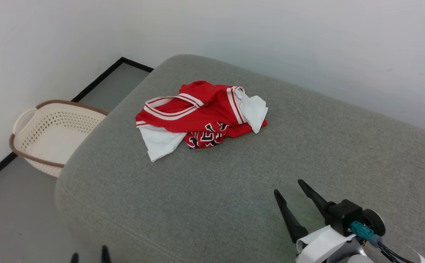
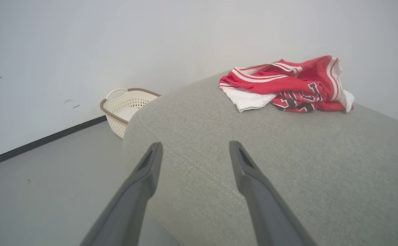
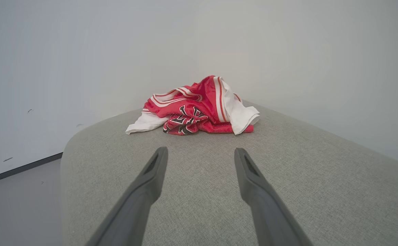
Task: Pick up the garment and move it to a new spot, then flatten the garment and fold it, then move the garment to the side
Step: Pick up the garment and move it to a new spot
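surface: grey fabric cushion (image 1: pixel 234 190), rounded corners.
garment (image 1: pixel 201 117): crumpled on the cushion's far part, near the wall (image 1: pixel 271 29).
room: white wall, black skirting (image 1: pixel 99 78), grey floor (image 1: pixel 11 219); cream basket (image 1: pixel 52 135) beside the cushion's left corner.
left gripper (image 2: pixel 195 144): spread, empty.
right gripper (image 1: pixel 288 186): spread, empty, well apart from garment.

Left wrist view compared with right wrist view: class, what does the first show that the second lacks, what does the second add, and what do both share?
Left wrist view's own: a cream basket on the floor beside the end of the cushion, and the left gripper, open. Right wrist view's own: the right gripper, open, pointing straight at the shirt. Shared: the crumpled red and white shirt lying on the grey cushion, untouched, with a white wall behind and grey floor to the left.
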Controlling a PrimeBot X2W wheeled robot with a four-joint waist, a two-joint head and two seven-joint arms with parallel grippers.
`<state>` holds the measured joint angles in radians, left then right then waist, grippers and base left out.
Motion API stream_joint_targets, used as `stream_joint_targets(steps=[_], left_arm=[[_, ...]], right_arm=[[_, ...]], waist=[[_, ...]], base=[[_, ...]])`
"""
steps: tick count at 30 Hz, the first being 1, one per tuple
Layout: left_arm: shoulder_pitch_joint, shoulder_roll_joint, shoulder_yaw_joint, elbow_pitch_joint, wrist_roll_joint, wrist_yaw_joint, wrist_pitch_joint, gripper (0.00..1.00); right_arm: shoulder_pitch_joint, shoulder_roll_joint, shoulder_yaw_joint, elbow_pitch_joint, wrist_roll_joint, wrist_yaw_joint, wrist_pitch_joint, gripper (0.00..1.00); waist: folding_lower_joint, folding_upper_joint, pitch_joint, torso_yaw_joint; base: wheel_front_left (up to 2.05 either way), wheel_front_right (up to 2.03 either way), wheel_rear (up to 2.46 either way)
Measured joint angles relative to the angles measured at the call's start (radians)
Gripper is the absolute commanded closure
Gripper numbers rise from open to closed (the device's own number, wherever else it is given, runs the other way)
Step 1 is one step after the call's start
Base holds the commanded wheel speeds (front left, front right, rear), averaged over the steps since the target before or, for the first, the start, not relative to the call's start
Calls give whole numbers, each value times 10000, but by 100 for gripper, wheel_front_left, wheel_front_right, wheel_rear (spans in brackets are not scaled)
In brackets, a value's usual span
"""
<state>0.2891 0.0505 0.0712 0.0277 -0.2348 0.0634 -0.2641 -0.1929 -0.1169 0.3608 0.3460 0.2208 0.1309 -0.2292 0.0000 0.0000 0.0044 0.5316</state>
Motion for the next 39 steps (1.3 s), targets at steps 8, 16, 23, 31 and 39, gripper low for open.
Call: stream_joint_targets(steps=[8,16,23,31,39], left_arm=[[-1776,723,-466,621,826,-1202,0,0],[-5748,2182,-880,2044,583,-1822,203,0],[-8984,3931,-1703,4809,-798,-1914,966,0],[-11119,5695,-3728,7171,-3327,-1925,2677,0],[-11652,7001,-5672,7891,-6151,-1941,6441,0]], right_arm=[[674,90,-727,25,-136,0,-176,0],[1047,324,-1177,-1039,-813,0,44,0],[553,447,-1124,-1381,-1085,4,54,0],[68,608,-884,-1344,-1076,4,-174,0],[-198,642,-652,-1383,-978,4,-274,0]], waist=[[0,0,-228,-223],[0,0,-368,-932],[0,0,-8,-1971],[0,0,912,-3637],[0,0,1851,-5003]], base=[[0,0,0],[0,0,0],[0,0,0],[0,0,0],[0,0,0]])
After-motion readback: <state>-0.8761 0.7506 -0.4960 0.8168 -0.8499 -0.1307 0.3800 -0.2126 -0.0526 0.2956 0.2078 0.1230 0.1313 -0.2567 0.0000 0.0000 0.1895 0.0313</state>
